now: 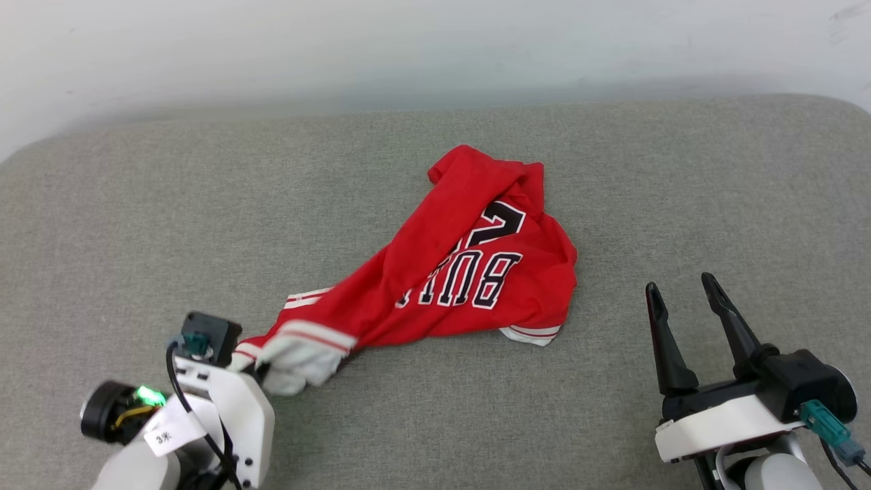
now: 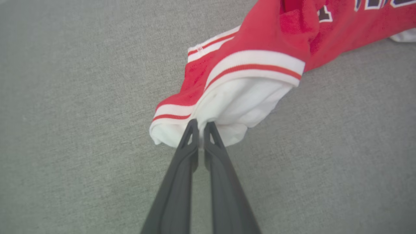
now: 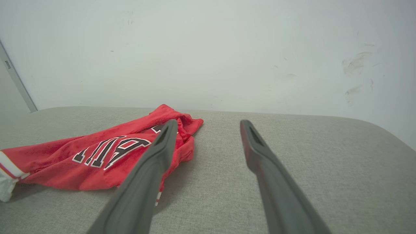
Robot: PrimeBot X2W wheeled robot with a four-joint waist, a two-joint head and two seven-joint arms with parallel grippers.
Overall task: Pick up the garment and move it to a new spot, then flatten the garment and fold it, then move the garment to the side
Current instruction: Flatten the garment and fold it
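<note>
The left tool (image 2: 201,125) is pinched shut on the white sleeve (image 2: 240,104) of the red jersey (image 1: 435,272), which lies crumpled in the middle of the desk (image 1: 680,170), lettering showing. The right tool (image 1: 679,289) hangs wide open and empty, well apart. The bite takes only the sleeve's edge, so a lift may slip it free or drag the jersey along bunched.

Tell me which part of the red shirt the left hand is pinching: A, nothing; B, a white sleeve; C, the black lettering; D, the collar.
B: the left hand is shut on the white sleeve of the garment, beside its striped trim.
</note>
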